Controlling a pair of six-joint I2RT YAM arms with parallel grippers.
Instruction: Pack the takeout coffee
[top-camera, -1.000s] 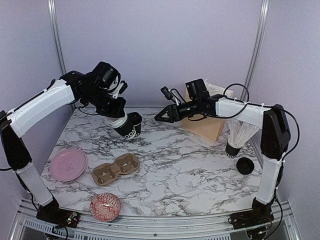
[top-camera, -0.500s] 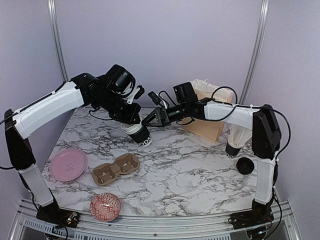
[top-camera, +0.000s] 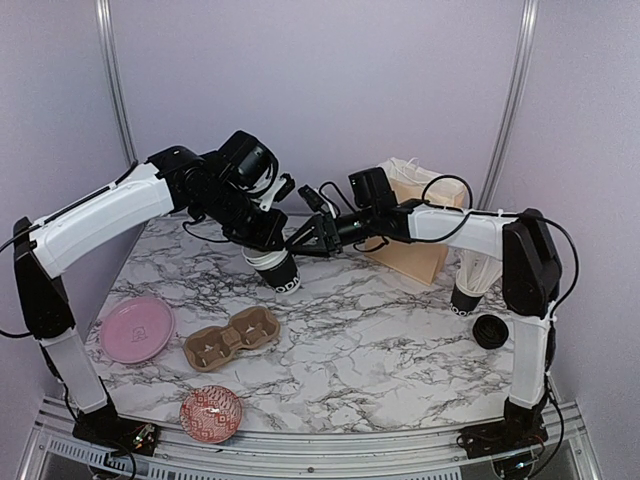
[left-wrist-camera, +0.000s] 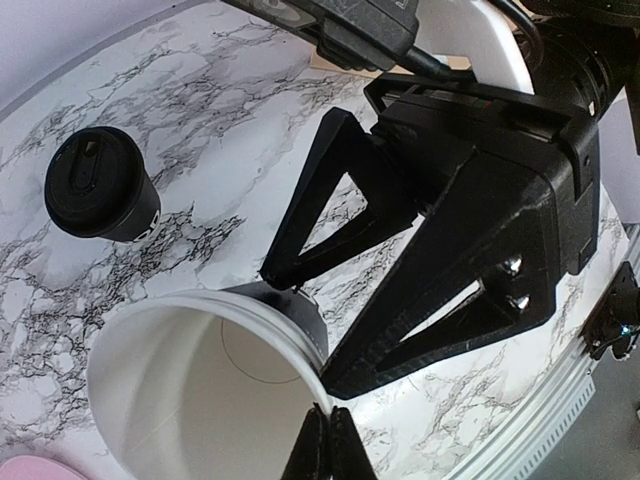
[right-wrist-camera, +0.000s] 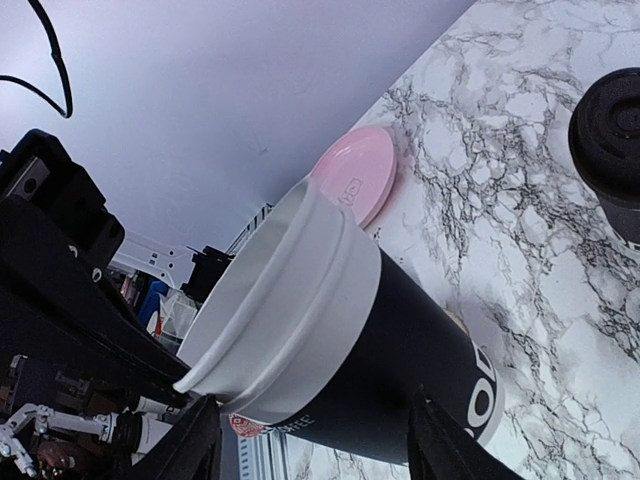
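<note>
A black takeout coffee cup with a white rim hangs tilted above the marble table. My left gripper is shut on its rim, one finger inside the white interior. My right gripper is open. Its fingers stand at the cup's right side, one by the rim and one by the body; I cannot tell whether they touch it. A second black cup with a black lid stands on the table behind, also seen in the right wrist view. The brown two-hole cup carrier lies front left.
A pink plate and a red patterned bowl lie near the front left. A tan paper bag stands at the back right, with a black cup of white straws and a round black lid beside it.
My left arm carried the cup rightward toward the table's middle. My right gripper came left to meet it, and its fingers now stand beside the cup.
</note>
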